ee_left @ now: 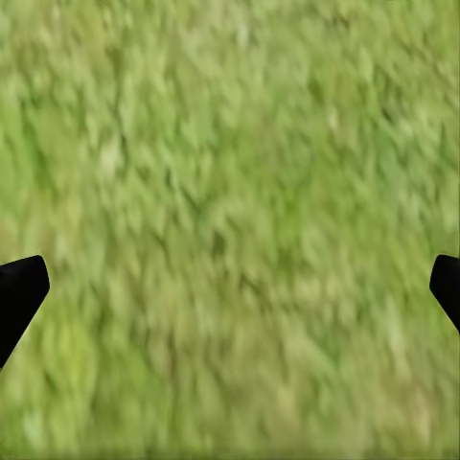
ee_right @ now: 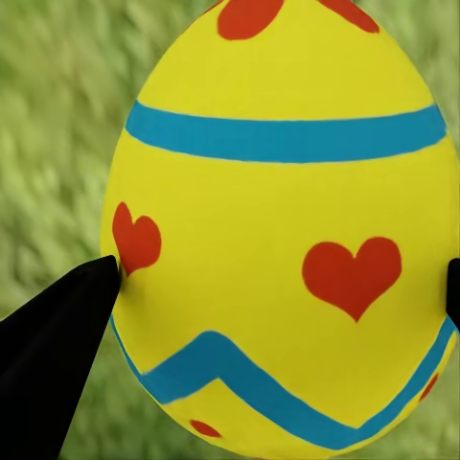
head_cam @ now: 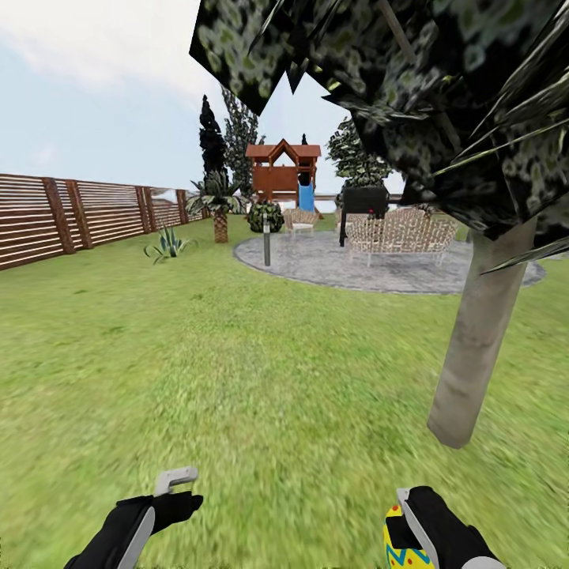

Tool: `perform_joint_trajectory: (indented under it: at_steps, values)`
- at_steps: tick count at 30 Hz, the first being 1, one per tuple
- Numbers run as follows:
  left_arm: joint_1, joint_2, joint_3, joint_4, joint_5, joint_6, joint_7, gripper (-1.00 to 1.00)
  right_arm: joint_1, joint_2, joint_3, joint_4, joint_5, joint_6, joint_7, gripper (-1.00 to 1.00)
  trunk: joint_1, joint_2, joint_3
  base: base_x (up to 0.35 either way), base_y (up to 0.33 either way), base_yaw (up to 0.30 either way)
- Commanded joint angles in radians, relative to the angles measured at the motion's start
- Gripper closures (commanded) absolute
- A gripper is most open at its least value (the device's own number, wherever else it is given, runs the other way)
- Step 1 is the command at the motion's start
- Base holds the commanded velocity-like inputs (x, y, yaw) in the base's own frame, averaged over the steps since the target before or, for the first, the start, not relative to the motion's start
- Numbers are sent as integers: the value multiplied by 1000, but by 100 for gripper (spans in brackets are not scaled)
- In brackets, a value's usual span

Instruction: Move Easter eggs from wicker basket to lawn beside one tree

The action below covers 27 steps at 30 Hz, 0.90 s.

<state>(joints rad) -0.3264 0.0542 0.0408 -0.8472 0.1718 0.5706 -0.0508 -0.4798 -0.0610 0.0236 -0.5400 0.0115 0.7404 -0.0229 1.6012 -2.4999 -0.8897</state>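
No readable text, labels or numbers anywhere, far playset (head_cam: 283, 170) perhaps too blurred to judge

Egg in my right gripper (ee_right: 278, 278): the Easter egg (ee_right: 278, 192) was bright yellow, with one straight blue band, one blue zigzag band, and red hearts.
Right gripper's fingers (ee_right: 57, 355): I saw them black, pressed to the egg's sides.
Left gripper (head_cam: 183, 490): black body, black fingers.
Lawn (head_cam: 237, 371) under both grippers: bright green, patchy, blurred.
Tree (head_cam: 478, 332) ahead of my right gripper: pale grey-beige trunk, near-black foliage flecked pale green.
Fence (head_cam: 79, 213) far beyond my left gripper: brown slats.
Patio (head_cam: 348, 265): grey.
Playset (head_cam: 280, 170): reddish-brown, with a blue slide.
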Motion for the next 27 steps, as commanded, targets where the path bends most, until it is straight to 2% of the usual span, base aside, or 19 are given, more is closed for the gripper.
perform_joint_trajectory:
  at_steps: [1, 6, 9, 18, 22, 27]
  values:
    - [0, 0, 2, -1, 3, 5, -3, -100, 0, 0, 2, -1, 0, 5, -2, 100, 0, -1, -1, 0, 0, 0]
    - [0, -2, 2, 8, 4, 4, -7, -100, 0, -2, -3, -1, -3, 5, -2, 100, 0, -1, -1, 62, 0, 0]
    - [0, -15, 2, 19, 3, 5, -5, -100, 0, -2, -2, -1, -4, 5, -2, 100, 0, -1, -1, 301, 0, 0]
    - [0, -17, 4, 20, 3, 3, -6, -100, 0, -2, -2, -1, -3, 5, -2, 100, 0, -1, -1, 320, 59, 0]
    - [0, -17, 4, 20, 3, -2, -8, -100, 0, -2, -1, -1, -3, 5, -2, 100, 0, -1, -1, 60, 4, 0]
    - [0, -18, 4, 21, 3, -3, -7, -100, 0, -2, -1, -1, -5, 5, 0, 100, 2, -2, -21, 2, 0, 0]
